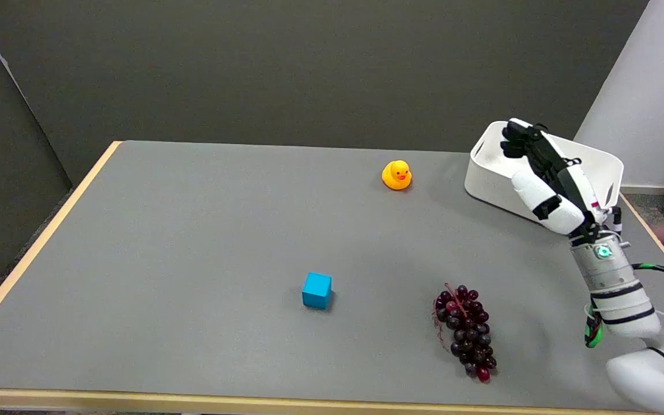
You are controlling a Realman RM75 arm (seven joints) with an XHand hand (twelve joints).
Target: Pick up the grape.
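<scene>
Below and left of the fingers, well apart from them, the grape bunch [465,331] lies on the grey table [193,230] close to its near edge, touching nothing. Raised in the air, the right hand [542,173] holds nothing, its fingers [517,140] extended and close together, tips pointing up and away. Directly behind those fingers sits a white bin [603,164] at the table's far right; its contents cannot be told. Left of the fingers stands a yellow duck [396,174]; a blue cube [316,290] rests left of the grapes, open tabletop between them.
</scene>
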